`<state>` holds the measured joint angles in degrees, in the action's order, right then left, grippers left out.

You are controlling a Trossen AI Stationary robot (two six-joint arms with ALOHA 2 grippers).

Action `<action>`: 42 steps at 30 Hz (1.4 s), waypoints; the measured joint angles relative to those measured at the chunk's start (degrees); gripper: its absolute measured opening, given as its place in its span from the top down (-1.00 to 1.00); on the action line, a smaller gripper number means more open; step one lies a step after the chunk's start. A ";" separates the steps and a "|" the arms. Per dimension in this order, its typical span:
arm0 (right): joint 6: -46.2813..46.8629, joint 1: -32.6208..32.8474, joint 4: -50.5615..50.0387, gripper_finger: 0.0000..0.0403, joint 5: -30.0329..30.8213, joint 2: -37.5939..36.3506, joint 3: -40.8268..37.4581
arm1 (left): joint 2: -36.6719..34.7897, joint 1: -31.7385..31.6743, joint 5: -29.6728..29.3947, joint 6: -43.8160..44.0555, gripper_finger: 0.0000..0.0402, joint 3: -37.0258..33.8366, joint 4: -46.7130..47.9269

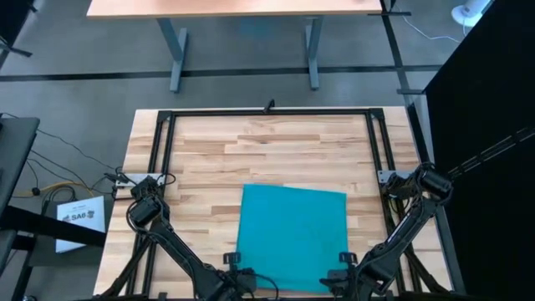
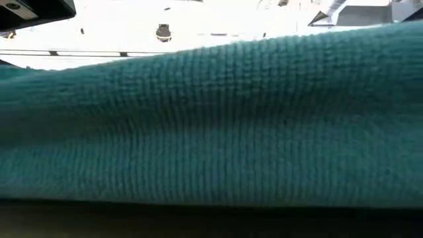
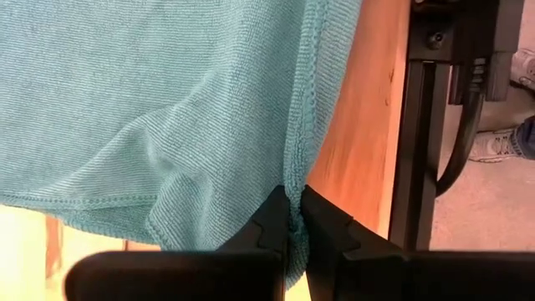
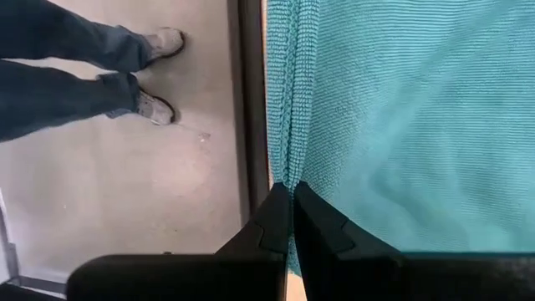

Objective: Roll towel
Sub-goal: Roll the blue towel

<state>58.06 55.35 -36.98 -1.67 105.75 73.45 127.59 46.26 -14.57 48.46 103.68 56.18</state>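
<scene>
The teal towel (image 1: 292, 234) lies spread on the wooden table (image 1: 276, 146), near the near edge. It fills the low view (image 2: 211, 132). My left gripper (image 1: 237, 276) is at the towel's near left corner and is shut on the towel (image 3: 167, 100). My right gripper (image 1: 341, 274) is at the near right corner and is shut on the towel (image 4: 418, 117). In the high view the arms hide both fingertips. My left gripper pinches the towel's hemmed near edge (image 3: 294, 194) between its two fingertips, close to the near left corner. The cloth puckers and bulges up beside the fingers (image 3: 272, 226); the rest lies on the table. My right gripper pinches the towel's doubled-over edge (image 4: 290, 177) between its two fingertips, close to the near right corner. The edge runs straight away from the fingers (image 4: 322, 226), and the cloth beside it lies smooth.
A black metal frame (image 1: 163, 159) runs around the tabletop, and its rail shows in the left wrist view (image 3: 418, 125). A person's legs and shoes (image 4: 125, 58) stand on the floor beside the table's near edge. Bare wood lies beyond the towel toward the far edge.
</scene>
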 joint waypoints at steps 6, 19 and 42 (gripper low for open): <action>-3.25 -1.27 -2.08 1.00 -0.01 -0.02 0.05 | -0.04 -1.27 0.41 -0.80 0.97 0.04 2.09; -11.34 -5.65 -8.11 1.00 -0.19 -2.01 0.04 | -3.14 -4.57 1.99 -7.29 0.97 0.04 7.52; -6.88 -1.85 5.63 1.00 -1.61 -5.26 0.07 | -10.12 -2.93 14.31 -2.38 0.99 -4.38 -4.15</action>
<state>51.18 53.51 -31.36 -3.28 100.49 73.52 117.47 43.32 -0.26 46.09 99.30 52.02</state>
